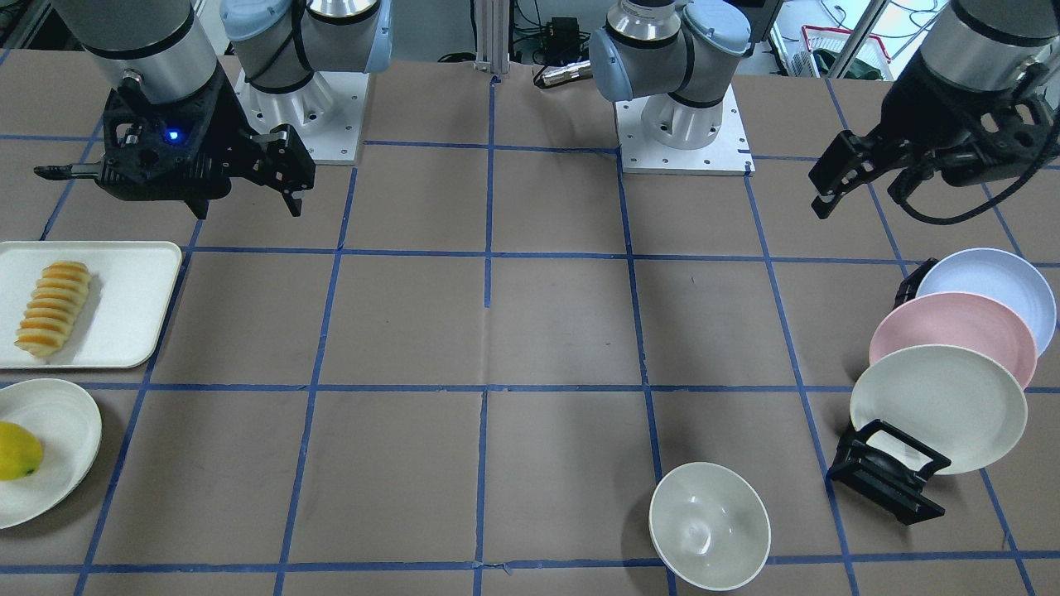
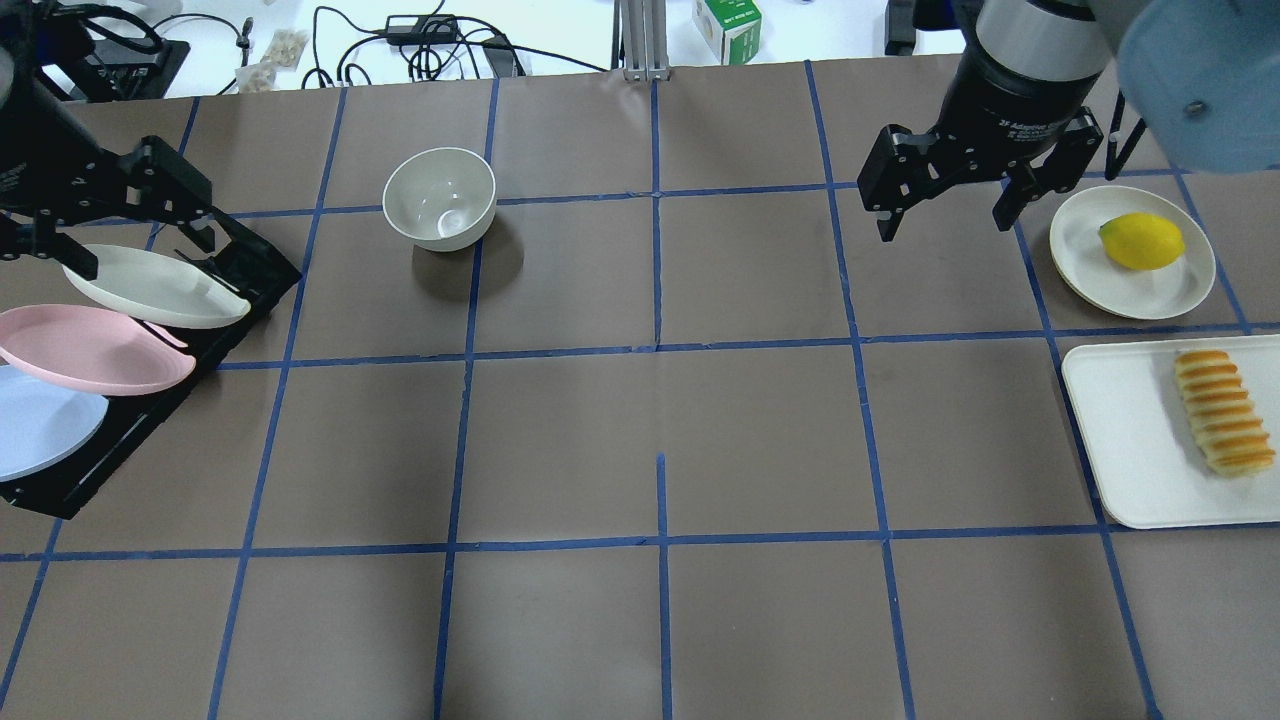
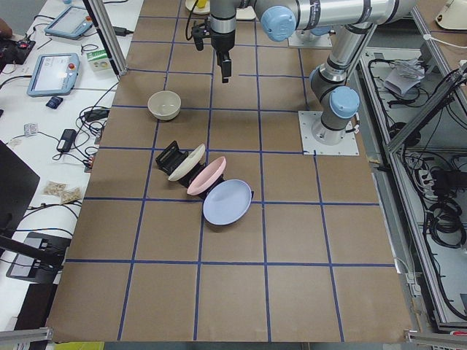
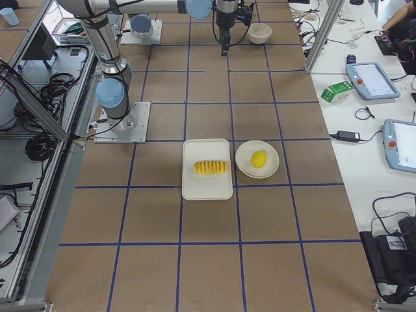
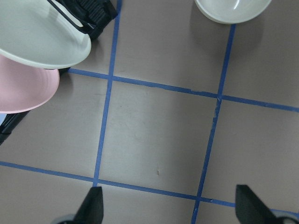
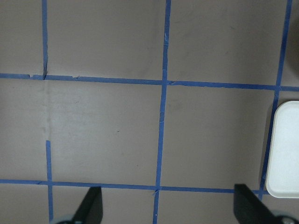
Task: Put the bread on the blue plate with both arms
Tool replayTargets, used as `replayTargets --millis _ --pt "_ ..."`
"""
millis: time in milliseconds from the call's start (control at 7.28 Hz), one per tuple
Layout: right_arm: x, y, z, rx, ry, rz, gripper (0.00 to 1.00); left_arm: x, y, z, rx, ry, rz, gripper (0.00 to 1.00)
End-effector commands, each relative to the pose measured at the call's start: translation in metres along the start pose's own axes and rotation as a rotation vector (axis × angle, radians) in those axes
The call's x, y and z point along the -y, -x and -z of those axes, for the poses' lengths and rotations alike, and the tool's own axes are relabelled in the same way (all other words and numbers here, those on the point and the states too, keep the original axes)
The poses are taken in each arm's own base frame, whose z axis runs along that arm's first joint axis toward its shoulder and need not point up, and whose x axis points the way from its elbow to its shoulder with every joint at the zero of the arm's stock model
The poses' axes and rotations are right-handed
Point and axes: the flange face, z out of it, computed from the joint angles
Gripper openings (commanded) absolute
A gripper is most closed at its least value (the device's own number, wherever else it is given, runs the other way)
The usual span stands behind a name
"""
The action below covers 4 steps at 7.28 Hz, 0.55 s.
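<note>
The bread [image 1: 54,308] is a ridged golden loaf lying on a white tray [image 1: 124,331]; it also shows in the overhead view [image 2: 1222,410]. The blue plate [image 1: 994,285] leans in a black rack [image 1: 886,472] behind a pink plate [image 1: 952,331] and a cream plate [image 1: 936,406]; it also shows at the overhead view's left edge [image 2: 40,420]. My left gripper [image 2: 140,235] hangs open and empty above the rack. My right gripper [image 2: 945,215] hangs open and empty, up and inward of the tray [image 2: 1120,430]. Both wrist views show spread fingertips over bare table.
A cream bowl [image 2: 440,198] stands on the far side of the table. A yellow lemon [image 2: 1142,241] lies on a small cream plate [image 2: 1190,290] beyond the tray. Blue tape lines grid the brown table. The tray's corner shows in the right wrist view [image 6: 286,149].
</note>
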Motion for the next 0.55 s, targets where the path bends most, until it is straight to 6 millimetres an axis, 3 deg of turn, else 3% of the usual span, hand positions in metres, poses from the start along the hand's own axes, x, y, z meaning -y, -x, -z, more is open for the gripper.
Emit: replayTargets --millis 0,412 --pt "0.0 -0.001 0.0 0.0 0.0 -0.001 1.0 0.011 0.072 0.007 0.003 0.01 -0.002 1.0" --pt "0.0 0.0 0.0 0.001 0.0 0.0 1.0 0.012 0.194 -0.011 -0.025 0.045 -0.019 1.0"
